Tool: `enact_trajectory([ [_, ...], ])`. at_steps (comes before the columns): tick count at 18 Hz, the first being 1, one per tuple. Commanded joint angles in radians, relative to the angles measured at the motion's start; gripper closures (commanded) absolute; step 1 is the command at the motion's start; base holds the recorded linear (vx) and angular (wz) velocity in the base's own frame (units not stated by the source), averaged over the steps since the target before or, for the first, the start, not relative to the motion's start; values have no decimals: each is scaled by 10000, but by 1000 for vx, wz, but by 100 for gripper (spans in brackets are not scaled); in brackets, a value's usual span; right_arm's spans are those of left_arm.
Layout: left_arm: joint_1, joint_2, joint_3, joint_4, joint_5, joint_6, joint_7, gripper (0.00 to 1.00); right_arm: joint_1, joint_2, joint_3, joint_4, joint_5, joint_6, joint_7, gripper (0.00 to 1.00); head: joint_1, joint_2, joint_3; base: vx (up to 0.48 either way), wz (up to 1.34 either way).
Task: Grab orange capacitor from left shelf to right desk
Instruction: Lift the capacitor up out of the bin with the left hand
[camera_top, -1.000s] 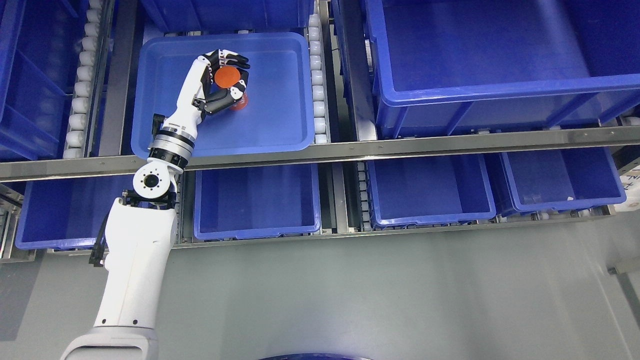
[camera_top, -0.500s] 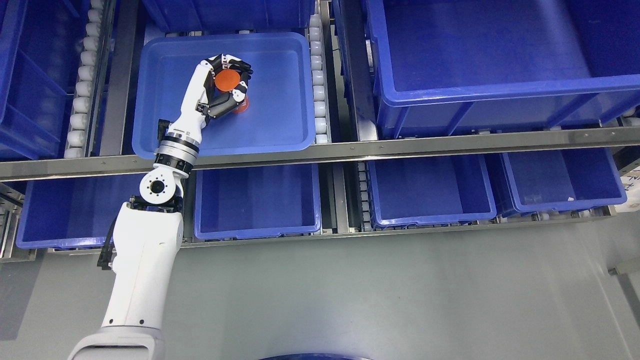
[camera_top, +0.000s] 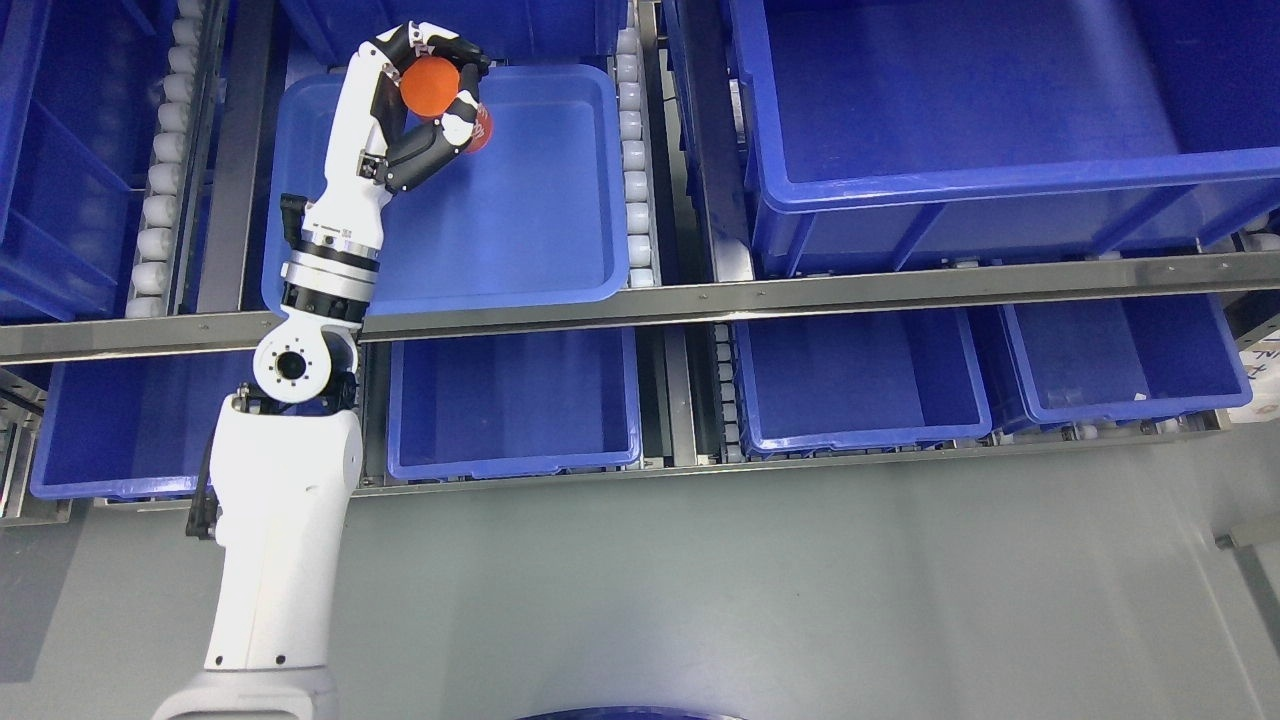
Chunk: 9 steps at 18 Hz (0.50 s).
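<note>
Left hand is curled around the orange capacitor, fingers over its top and thumb beneath. Capacitor sits enclosed in the grasp, over the far rim of the blue tray.

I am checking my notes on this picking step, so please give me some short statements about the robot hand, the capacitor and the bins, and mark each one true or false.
1. The left robot hand grasps the orange capacitor. True.
2. The capacitor lies on the floor of the shallow blue tray. False: it is held in the fingers near the tray's far rim, and the tray shows nothing else in it.
3. The right robot hand reaches into the large blue bin. False: no right arm is in view.
4. The working arm comes in from the lower left of the picture. True.
5. The lower bin under the tray holds an orange part. False: it looks empty.
</note>
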Motion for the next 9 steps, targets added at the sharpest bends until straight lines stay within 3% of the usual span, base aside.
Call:
enact_trajectory([
  [1,1357,56,-397,-2331,190,-736,-129,100,337,-175,-123,-230,0,-4,4,0,0,0,0,0,0],
  [9,1788,56,-244,-2393,190,-1504,-129,100,337,-175,-123,-230,0,-4,4,0,0,0,0,0,0],
])
